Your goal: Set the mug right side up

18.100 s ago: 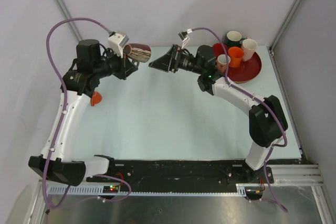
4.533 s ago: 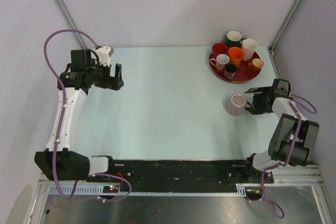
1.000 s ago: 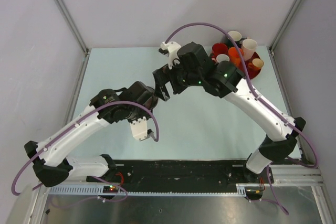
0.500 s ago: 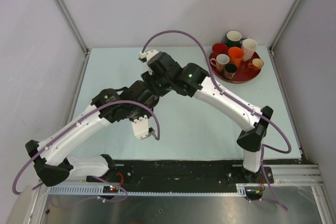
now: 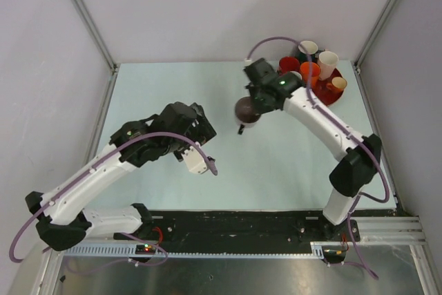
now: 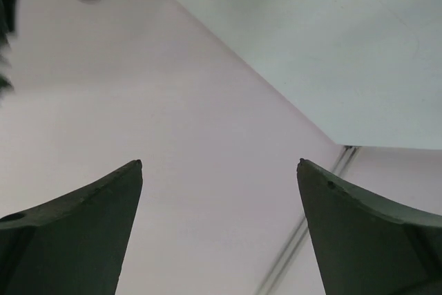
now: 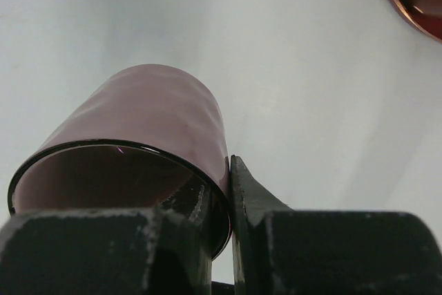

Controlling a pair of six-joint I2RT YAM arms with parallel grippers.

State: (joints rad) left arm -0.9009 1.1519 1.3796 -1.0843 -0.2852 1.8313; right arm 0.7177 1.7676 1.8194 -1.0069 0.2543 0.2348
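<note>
Drawn clear of the left pincer (image 6: 219, 165) (jaws spread, empty), right pincer (image 7: 222, 179) pinches the mug (image 7: 155, 112) at its rim.

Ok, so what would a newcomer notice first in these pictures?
The dark maroon ceramic mug near the table's middle, with the right gripper pinching its rim, one finger inside. Next, the round red tray crowded with colourful mugs at the far right corner, and the left gripper, open and empty.

- Left arm (image 5: 90, 174): white shells, black joints, looping purple cable.
- Right arm (image 5: 324, 126): the same, with a green light far from the base rail (image 5: 235, 223).
- Left gripper (image 6: 219, 164) fingers (image 6: 76, 240): dark tapered wedges.
</note>
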